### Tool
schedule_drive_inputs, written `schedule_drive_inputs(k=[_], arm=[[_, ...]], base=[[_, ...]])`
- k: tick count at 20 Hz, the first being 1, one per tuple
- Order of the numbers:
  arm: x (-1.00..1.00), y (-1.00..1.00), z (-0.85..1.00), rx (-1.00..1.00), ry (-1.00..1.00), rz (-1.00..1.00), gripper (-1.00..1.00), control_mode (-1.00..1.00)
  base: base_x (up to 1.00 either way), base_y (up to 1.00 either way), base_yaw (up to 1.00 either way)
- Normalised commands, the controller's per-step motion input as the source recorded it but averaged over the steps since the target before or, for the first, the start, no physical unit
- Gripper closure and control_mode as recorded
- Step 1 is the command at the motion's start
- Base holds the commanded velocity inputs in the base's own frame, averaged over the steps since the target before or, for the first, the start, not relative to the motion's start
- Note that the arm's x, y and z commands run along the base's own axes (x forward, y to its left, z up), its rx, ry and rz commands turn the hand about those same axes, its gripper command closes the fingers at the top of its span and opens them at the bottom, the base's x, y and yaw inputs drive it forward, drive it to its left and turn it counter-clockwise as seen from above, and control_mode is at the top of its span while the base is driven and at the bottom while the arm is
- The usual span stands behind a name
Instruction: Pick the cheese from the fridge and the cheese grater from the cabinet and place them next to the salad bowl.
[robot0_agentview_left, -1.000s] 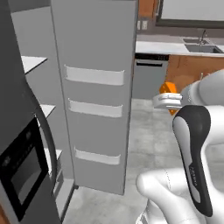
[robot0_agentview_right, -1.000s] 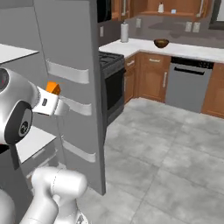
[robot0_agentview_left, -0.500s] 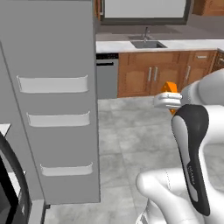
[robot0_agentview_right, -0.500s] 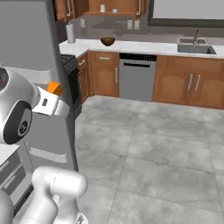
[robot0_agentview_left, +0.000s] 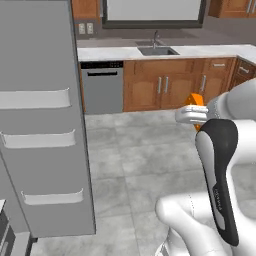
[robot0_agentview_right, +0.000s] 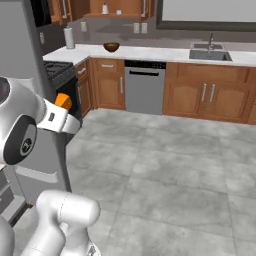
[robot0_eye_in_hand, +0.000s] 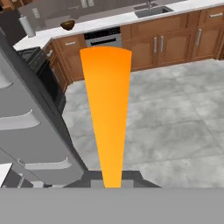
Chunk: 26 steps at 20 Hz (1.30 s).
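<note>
Carrying orange cheese wedge (robot0_eye_in_hand: 107, 113), claw (robot0_eye_in_hand: 112, 181) clamped on it.
I hold level; dark-brown wooden salad bowl (robot0_eye_in_hand: 67, 25) far ahead-left.

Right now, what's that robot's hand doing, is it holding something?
Gripper: its fingers are shut on the cheese, the orange wedge, carried clear of the open fridge door.

The base turns away from the fridge (robot0_agentview_left: 45, 125), whose door slides toward 9 o'clock in both base views. The sink (robot0_agentview_left: 156, 50) counter swings in at 12 o'clock, and the bowl (robot0_agentview_right: 111, 47) drifts toward 11 o'clock.
</note>
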Motion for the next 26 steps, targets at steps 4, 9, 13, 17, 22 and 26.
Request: schedule_drive_inputs(k=[4, 9, 13, 17, 22, 26], arm=[[0.0, 0.0, 0.0, 0.0, 0.0, 0.0, 1.0, 1.0], [0.0, 0.0, 0.0, 0.0, 0.0, 0.0, 1.0, 1.0], [0.0, 0.0, 0.0, 0.0, 0.0, 0.0, 1.0, 1.0], [0.0, 0.0, 0.0, 0.0, 0.0, 0.0, 1.0, 1.0], [0.0, 0.0, 0.0, 0.0, 0.0, 0.0, 1.0, 1.0], [0.0, 0.0, 0.0, 0.0, 0.0, 0.0, 1.0, 1.0]], base=[[0.13, -0.65, 0.19], [0.24, -0.63, 0.16], [0.57, -0.45, 0.13], [0.76, -0.37, 0.13], [0.86, -0.29, 0.11], [0.88, -0.26, 0.11]])
